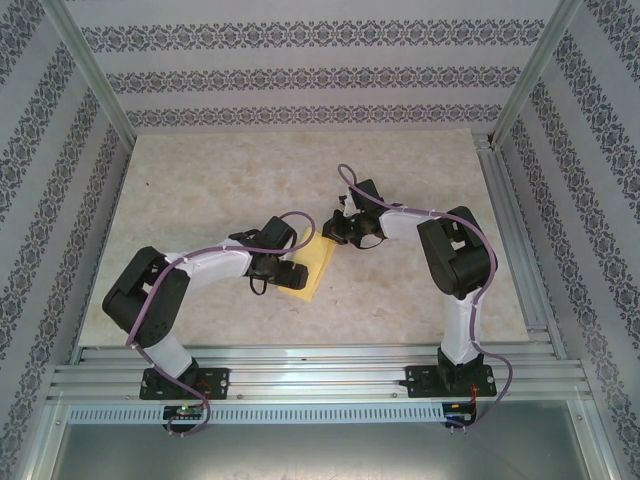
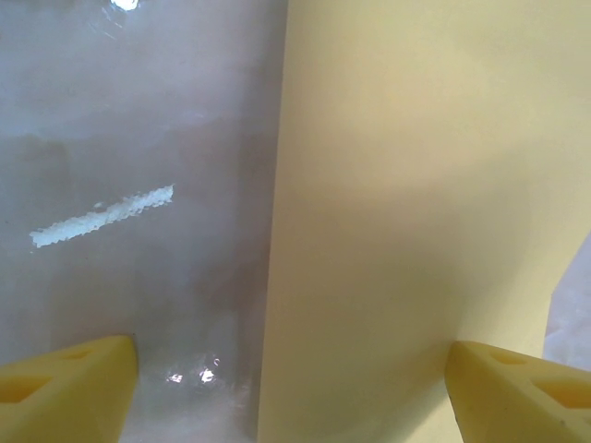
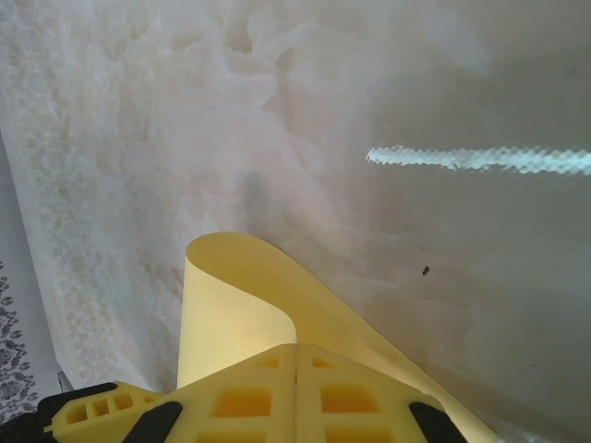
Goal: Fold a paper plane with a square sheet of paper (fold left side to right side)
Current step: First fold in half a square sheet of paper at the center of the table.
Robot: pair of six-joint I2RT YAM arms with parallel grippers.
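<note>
While the left arm (image 1: 215,265) is covering much of it in the top view, the square sheet of paper (image 1: 320,262) is lying near the centre of the marble table (image 1: 200,180). It is showing as a slanted strip, its long axis running from 1 o'clock to 7 o'clock. The left gripper (image 1: 290,272) is hovering over its 9 o'clock side. The right gripper (image 1: 337,228) is sitting at its 1 o'clock corner, the tips too small to read there.

In the left wrist view, the left gripper (image 2: 291,388) is standing wide, with the sheet (image 2: 416,203) running under its 3 o'clock half and getting cut off by the frame.

In the right wrist view, the right gripper (image 3: 295,397) is pressing its fingers together on the sheet (image 3: 231,309). The sheet is curling up toward 12 o'clock, its lower part hiding behind the fingers.
</note>
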